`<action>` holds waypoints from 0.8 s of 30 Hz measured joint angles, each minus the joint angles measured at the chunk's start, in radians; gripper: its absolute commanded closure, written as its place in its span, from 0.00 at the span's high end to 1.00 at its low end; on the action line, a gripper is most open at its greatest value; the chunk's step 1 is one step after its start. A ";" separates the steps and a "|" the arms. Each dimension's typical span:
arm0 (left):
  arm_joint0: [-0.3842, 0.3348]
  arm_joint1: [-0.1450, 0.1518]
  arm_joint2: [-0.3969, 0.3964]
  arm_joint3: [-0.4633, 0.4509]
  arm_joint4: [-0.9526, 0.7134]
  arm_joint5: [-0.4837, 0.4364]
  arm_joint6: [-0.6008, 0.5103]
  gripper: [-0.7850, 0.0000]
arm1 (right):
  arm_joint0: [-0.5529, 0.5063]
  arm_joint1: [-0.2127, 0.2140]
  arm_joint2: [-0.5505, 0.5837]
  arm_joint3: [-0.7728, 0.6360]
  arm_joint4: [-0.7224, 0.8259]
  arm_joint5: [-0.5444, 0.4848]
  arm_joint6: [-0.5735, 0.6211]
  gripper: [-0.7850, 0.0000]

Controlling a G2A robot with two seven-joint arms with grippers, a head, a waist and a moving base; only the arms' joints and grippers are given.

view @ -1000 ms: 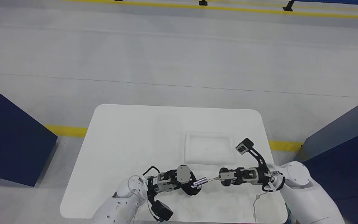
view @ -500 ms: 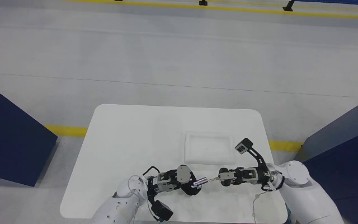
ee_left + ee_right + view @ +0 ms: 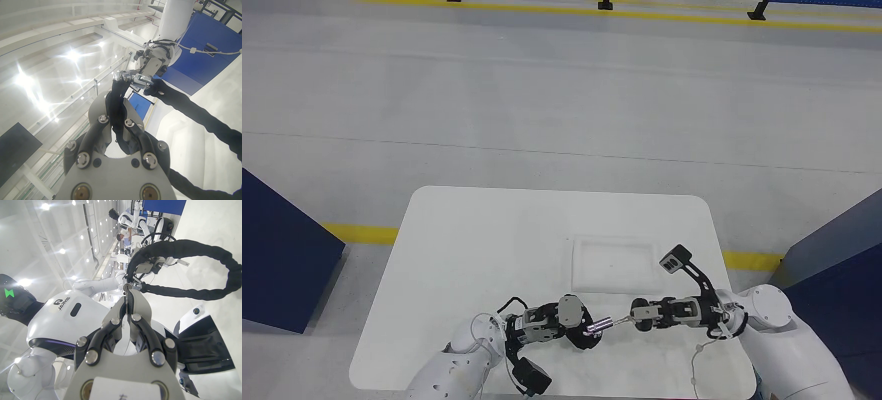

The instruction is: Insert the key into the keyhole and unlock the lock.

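Two claws, both clamped, meeting in the lower middle of the top view. The right gripper [image 3: 128, 295] is pinched narrow on the key [image 3: 126, 305], which sits thin and edge-on between the pads. Its tip is right at the keyhole in the round face of the lock [image 3: 126, 287]; how deep it sits, I can't tell. Opposite, the left gripper [image 3: 115, 98] is squeezed tight on the black sleeved cable [image 3: 181, 106], just beside that metal lock head. So the lock looks held off the table [image 3: 492, 260], braced on nothing.

That's the danger, I'd say. The cable is soft, so a push or twist from the key could swing the head aside instead of seating the blade. Turn before the blade is fully home and it could bind or bend. The key is a thin thing in those pads, too, and may slip or pivot under torque. The cable's loose loop arcs wide beside the lock, and a snag there would tug everything off line.
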 measured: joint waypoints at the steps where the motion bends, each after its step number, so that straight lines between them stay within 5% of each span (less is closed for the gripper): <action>1: 0.000 0.000 0.000 0.000 0.000 0.000 0.000 0.00 | 0.001 -0.001 0.000 0.001 -0.002 -0.001 -0.001 0.00; 24: 0.000 0.000 0.000 0.000 0.000 0.000 0.000 0.00 | 0.011 -0.014 0.001 0.006 0.002 -0.023 0.005 0.00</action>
